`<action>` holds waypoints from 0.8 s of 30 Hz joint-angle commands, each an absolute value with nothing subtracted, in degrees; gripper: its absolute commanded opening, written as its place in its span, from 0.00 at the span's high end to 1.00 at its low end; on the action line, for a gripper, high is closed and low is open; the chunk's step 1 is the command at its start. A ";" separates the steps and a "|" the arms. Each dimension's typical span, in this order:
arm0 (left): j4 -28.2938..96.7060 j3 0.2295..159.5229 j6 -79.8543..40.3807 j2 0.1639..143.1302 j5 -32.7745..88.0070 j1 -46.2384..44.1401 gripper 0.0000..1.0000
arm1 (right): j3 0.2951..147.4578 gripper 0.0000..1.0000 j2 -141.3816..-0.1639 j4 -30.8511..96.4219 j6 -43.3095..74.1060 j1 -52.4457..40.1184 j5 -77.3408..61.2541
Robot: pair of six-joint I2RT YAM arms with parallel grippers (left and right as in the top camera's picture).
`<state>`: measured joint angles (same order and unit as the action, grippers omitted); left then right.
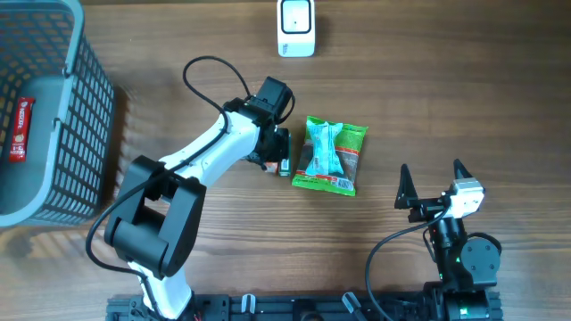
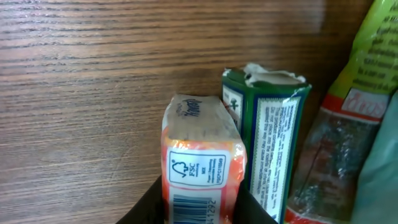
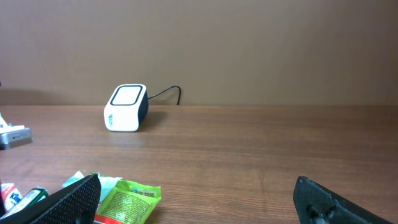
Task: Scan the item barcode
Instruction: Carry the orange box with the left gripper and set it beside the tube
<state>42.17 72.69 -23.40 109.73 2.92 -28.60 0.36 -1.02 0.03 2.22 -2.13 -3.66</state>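
1. A grey mesh basket (image 1: 89, 116) stands at the worktop's (image 1: 446, 80) left edge, a red packet (image 1: 21, 129) lying inside it.
2. The left gripper (image 1: 275, 162) reaches to mid-worktop and pinches an orange-and-white pack (image 2: 202, 168) between its fingers. The pack's barcode faces the wrist camera.
3. A dark green box (image 2: 273, 143) stands just right of the pack, close beside it.
4. A green snack bag (image 1: 352, 147) lies flat further right, with a blue pouch (image 1: 326, 147) on top.
5. The white scanner (image 1: 296, 27) sits at the far edge, well apart from the held pack.
6. The right gripper (image 1: 432, 169) hovers at near right, spread wide and holding nothing.
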 commanded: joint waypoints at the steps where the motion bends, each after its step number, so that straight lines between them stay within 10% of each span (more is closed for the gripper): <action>1: 39.92 72.64 -26.41 110.45 7.66 -28.88 0.74 | 0.30 0.00 -0.93 -0.12 1.54 -1.85 -4.38; 8: 39.13 72.62 -26.39 110.50 9.58 -28.93 0.69 | 0.30 0.00 -0.93 -0.12 1.56 -1.85 -4.38; 14: 39.18 72.64 -26.37 110.50 9.58 -28.99 0.41 | 0.30 0.00 -0.93 -0.14 1.54 -1.85 -4.38; 24: 46.57 83.94 -19.33 101.54 -3.05 -25.87 0.45 | 0.30 0.00 -0.93 -0.12 1.54 -1.85 -4.38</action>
